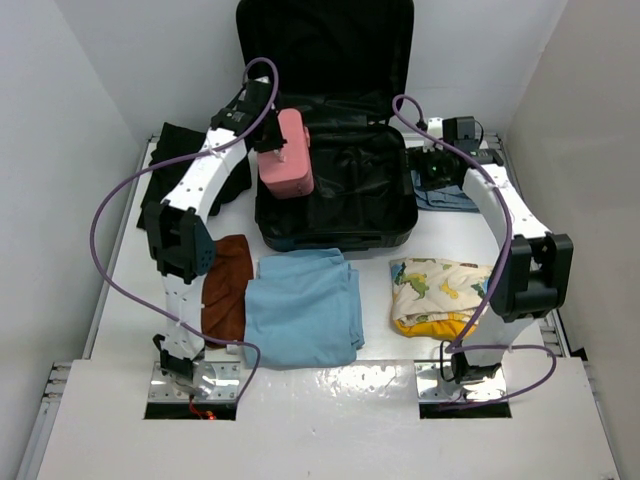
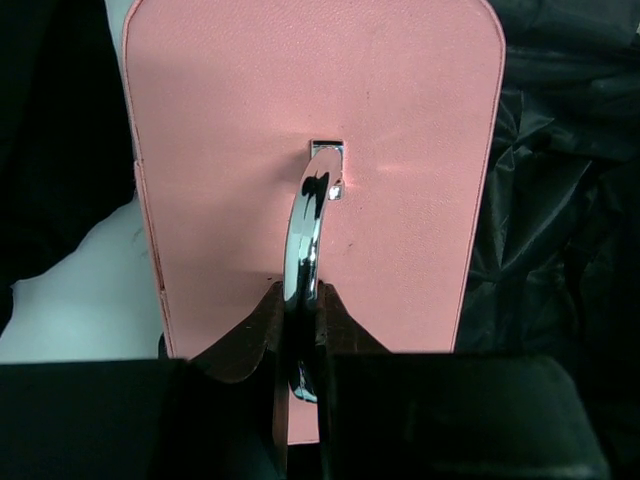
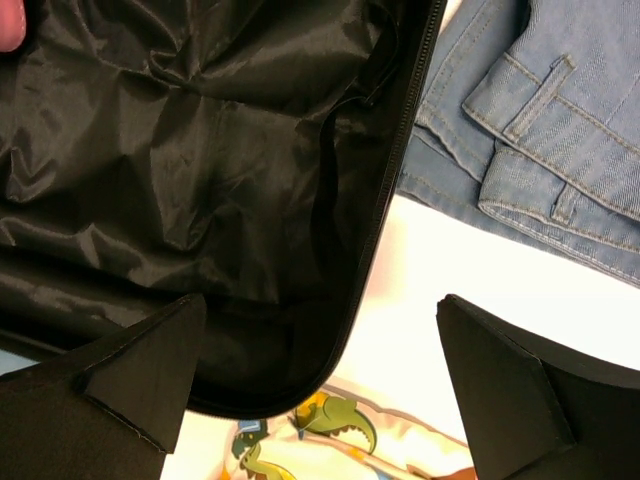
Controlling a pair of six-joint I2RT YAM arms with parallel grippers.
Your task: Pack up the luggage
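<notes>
1. Status. The luggage [image 1: 360,190] lies open under and ahead of both my hands, its lid standing upright beyond them. Where the base compartment shows, I see only black lining; no packed item is visible. The part directly below my left hand [image 2: 302,335] is hidden. I judge packing to be at its first item.

2. Left hand. Closed on the chrome handle [image 2: 308,230] of the pink case [image 1: 287,155]. The case hangs below this hand, over the left side of the base compartment. I cannot tell whether its bottom touches the lining. It is not yet released.

3. Right hand [image 3: 320,360]. Open and holding nothing, it straddles the right rim of the luggage. Its left finger is over the lining and its right finger is over bare tabletop [image 3: 420,260].

4. Items outside the luggage.
- Jeans [image 3: 540,120]: on the tabletop just ahead and right of my right hand.
- Dinosaur-print cloth [image 1: 440,290]: behind my right hand, toward its base.
- Blue cloth [image 1: 303,305] and brown cloth [image 1: 228,285]: behind my left hand, side by side and touching.
- Black garment [image 1: 180,160]: under my left arm, showing on both sides of it.

5. Remaining, as I judge it: set the case down, then load the five cloth items. The lid is also open.
</notes>
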